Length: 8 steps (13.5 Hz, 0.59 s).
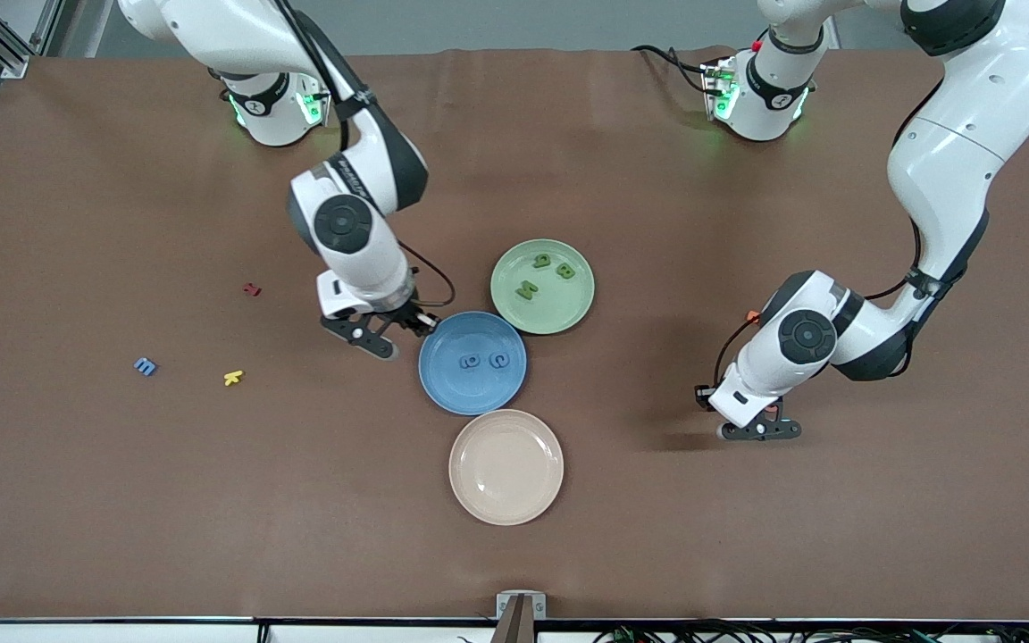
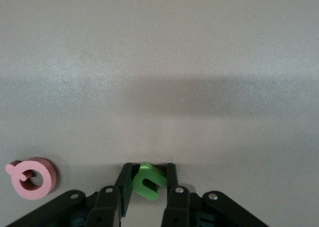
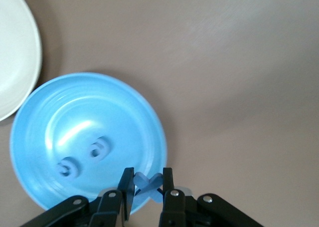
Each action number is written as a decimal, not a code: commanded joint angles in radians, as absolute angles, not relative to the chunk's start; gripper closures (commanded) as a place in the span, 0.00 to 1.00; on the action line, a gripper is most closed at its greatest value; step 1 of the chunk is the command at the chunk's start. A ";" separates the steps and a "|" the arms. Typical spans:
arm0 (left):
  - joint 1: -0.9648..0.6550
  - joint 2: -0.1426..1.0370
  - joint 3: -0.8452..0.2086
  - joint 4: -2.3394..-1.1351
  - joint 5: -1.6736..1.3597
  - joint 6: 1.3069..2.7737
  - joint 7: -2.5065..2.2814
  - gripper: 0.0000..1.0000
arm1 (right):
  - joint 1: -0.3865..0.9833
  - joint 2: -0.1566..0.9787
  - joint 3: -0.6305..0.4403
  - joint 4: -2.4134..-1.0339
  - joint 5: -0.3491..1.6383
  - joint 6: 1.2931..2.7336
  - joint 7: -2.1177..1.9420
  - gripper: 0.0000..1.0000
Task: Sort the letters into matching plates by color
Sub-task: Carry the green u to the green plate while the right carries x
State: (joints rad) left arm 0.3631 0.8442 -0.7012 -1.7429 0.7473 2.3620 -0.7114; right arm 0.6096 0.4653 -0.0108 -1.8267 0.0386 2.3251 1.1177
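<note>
1. While the right gripper (image 3: 148, 179) pinches a blue letter (image 3: 148, 183) over the blue plate's (image 1: 443, 379) rim, two blue letters (image 1: 483, 361) lie inside.
2. Down at the table, the left gripper (image 2: 148, 177) clamps a green letter (image 2: 149, 180) beside a pink letter (image 2: 32, 177).
3. Three green letters (image 1: 543, 273) rest in the green plate (image 1: 568, 313).

Right gripper (image 1: 411, 329) hangs over the rim of a plate (image 1: 443, 384) holding two letters (image 1: 483, 361). A second plate (image 1: 568, 308), holding three letters (image 1: 543, 273), touches it. Left gripper (image 1: 769, 427), well apart, sits low beside a ring letter (image 2: 31, 177).
</note>
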 commanded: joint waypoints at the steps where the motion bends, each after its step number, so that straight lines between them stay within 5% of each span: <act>1: 0.359 0.844 -0.690 -1.749 0.764 2.390 -0.721 0.83 | 0.666 0.587 -0.025 -1.677 0.038 2.312 1.238 1.00; 8: 0.364 0.818 -0.863 -1.756 0.758 2.148 -0.918 0.83 | 0.715 0.689 -0.029 -1.577 0.028 2.315 1.318 1.00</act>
